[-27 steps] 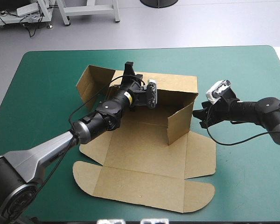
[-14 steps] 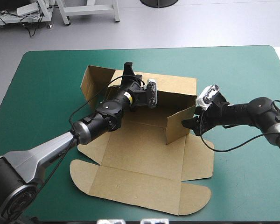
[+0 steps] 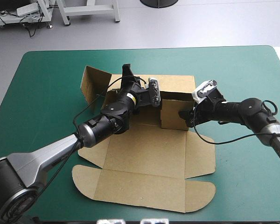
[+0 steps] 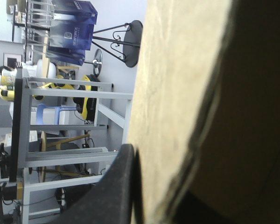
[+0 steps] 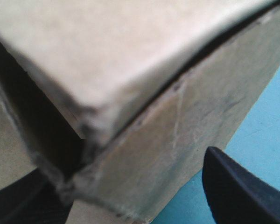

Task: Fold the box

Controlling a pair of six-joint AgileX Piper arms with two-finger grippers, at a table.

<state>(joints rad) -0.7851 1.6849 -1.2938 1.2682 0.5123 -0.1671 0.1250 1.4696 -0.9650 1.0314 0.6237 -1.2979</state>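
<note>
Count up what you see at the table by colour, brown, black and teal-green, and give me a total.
Brown: 1, the box.
Black: 2, the left hand and the right hand.
Teal-green: 1, the table cover.
Total: 4.

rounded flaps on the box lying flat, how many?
2, at the near edge of the box: the left rounded flap at its left corner, the right rounded flap at its right corner, both on the teal-green cover.
</note>
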